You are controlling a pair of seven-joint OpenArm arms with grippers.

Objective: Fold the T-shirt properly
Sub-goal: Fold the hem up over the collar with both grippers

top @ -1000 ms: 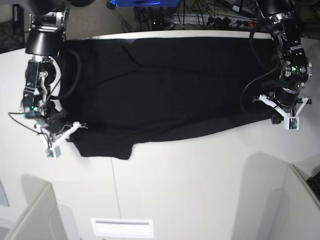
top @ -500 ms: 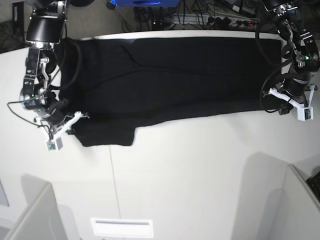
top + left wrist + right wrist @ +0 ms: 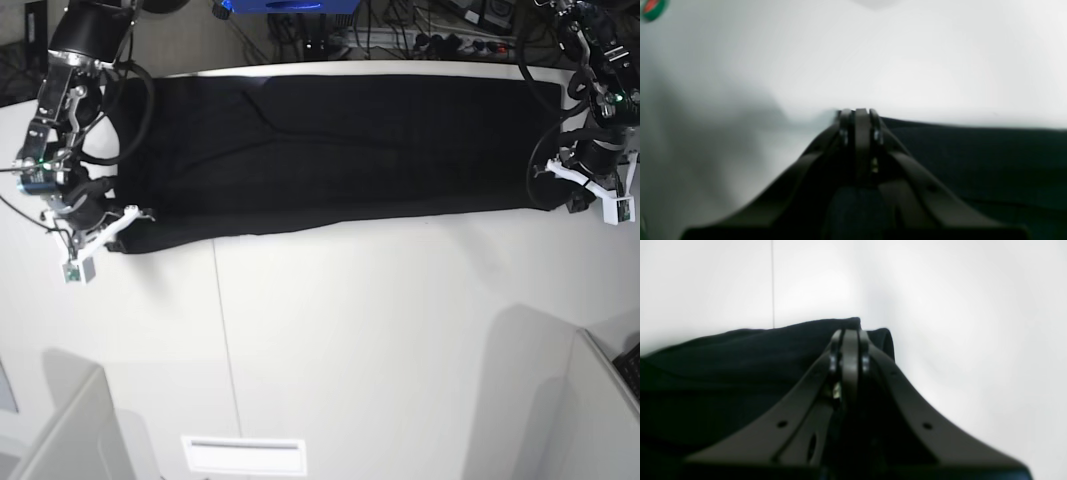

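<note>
The black T-shirt (image 3: 340, 150) lies stretched in a long band across the far part of the white table (image 3: 380, 330); no print shows. At its near right corner my left gripper (image 3: 556, 197) is shut on the hem. In the left wrist view the shut fingertips (image 3: 858, 115) meet the cloth edge, and the T-shirt (image 3: 973, 156) runs off to the right. My right gripper (image 3: 128, 226) is shut on the near left corner. A fold of the T-shirt (image 3: 740, 353) pokes out past the pressed fingertips (image 3: 850, 335) in the right wrist view.
Grey partition panels stand at the near left (image 3: 70, 430) and near right (image 3: 600, 420). A white slotted plate (image 3: 245, 455) sits at the table's front edge. Cables and a power strip (image 3: 450, 42) lie behind the table. A table seam (image 3: 222, 340) runs front to back.
Both grippers moved outward and toward the far side, dragging the near hem with them. The flap that hung low at the left is pulled up, and the near edge is now nearly straight.
</note>
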